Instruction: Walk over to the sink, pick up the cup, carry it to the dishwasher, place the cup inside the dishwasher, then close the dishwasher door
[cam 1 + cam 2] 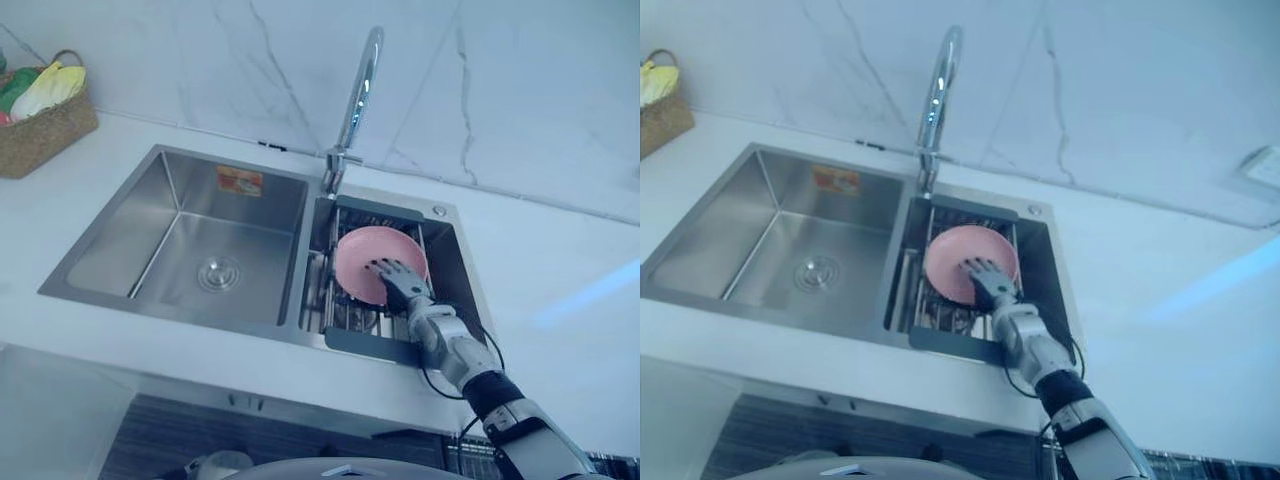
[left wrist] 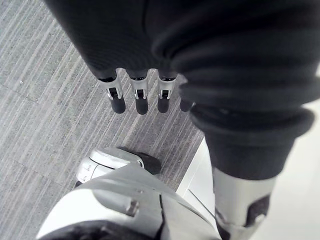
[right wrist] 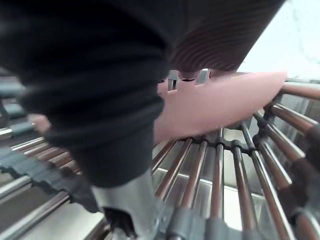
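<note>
A pink cup (image 1: 362, 252), wide and shallow like a bowl, leans on a metal rack (image 1: 340, 318) in the sink's right basin. My right hand (image 1: 398, 282) reaches in from the counter's front edge and lies on the pink cup (image 1: 948, 262), its fingers spread fairly straight over the inside. In the right wrist view the pink rim (image 3: 220, 102) sits just past the hand's dark cover, above the rack's bars (image 3: 216, 170). My left hand (image 2: 140, 97) hangs down over grey striped floor, fingers straight and holding nothing.
The steel sink's left basin (image 1: 200, 250) holds only its drain. A tall chrome faucet (image 1: 356, 95) rises behind the divider. A woven basket (image 1: 40, 125) with colourful items stands at the counter's far left. A marble wall backs the white counter (image 1: 560, 300).
</note>
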Controlling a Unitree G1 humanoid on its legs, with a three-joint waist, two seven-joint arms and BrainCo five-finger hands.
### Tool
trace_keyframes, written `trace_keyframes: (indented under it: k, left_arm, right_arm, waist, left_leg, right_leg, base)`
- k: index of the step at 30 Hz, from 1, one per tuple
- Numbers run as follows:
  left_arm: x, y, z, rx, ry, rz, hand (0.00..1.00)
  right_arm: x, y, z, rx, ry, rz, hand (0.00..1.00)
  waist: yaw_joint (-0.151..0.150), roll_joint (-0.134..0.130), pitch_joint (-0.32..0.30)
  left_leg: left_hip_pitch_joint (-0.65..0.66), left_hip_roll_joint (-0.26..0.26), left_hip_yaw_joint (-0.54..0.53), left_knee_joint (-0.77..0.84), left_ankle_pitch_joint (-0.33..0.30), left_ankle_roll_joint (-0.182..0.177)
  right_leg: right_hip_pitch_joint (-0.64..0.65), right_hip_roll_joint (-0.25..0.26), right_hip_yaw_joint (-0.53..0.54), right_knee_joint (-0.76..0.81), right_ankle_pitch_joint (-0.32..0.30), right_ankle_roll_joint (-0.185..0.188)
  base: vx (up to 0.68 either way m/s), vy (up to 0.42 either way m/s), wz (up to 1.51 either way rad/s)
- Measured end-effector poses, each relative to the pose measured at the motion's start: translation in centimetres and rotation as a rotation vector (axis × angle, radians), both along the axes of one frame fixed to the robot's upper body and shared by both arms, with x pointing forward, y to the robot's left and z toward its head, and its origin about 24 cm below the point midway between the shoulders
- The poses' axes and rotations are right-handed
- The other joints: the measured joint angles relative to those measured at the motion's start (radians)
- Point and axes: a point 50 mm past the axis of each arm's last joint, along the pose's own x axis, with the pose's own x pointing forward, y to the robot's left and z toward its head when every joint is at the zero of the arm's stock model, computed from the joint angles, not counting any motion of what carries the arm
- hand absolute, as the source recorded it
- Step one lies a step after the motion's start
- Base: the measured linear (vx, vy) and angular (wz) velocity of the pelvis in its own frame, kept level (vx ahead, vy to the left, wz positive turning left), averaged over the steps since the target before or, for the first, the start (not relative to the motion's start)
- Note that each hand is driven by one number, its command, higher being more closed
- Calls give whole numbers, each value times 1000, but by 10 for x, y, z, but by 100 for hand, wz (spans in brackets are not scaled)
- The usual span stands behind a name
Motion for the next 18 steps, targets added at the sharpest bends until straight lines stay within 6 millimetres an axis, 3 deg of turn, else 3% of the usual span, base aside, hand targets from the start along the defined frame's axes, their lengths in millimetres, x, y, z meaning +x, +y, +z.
trace_keyframes:
  k: [5, 17, 18]
  left_arm:
    - [-1, 1, 0, 7, 1, -7, 0]
    - [1, 1, 0, 20, -6, -42, 0]
    - [1, 1, 0, 20, -6, -43, 0]
  right_arm:
    - [-2, 0, -3, -43, -101, 0, 0]
    - [-3, -4, -6, -83, -139, -19, 0]
    - [-3, -5, -6, -83, -140, -20, 100]
  waist:
    - [-2, -3, 5]
    - [4, 2, 9]
    - [4, 4, 10]
  left_leg:
    - [-1, -3, -4, 0, 0, 0]
    - [-8, -6, -8, 0, -1, -3]
    - [-8, -6, -8, 0, -1, -4]
  right_leg:
    - [1, -3, -4, 0, 0, 0]
    - [2, -9, -16, 8, 0, 1]
    - [2, -9, -17, 8, 0, 1]
  base:
    - [1, 2, 2]
    - [-11, 0, 3]
    - [0, 0, 0]
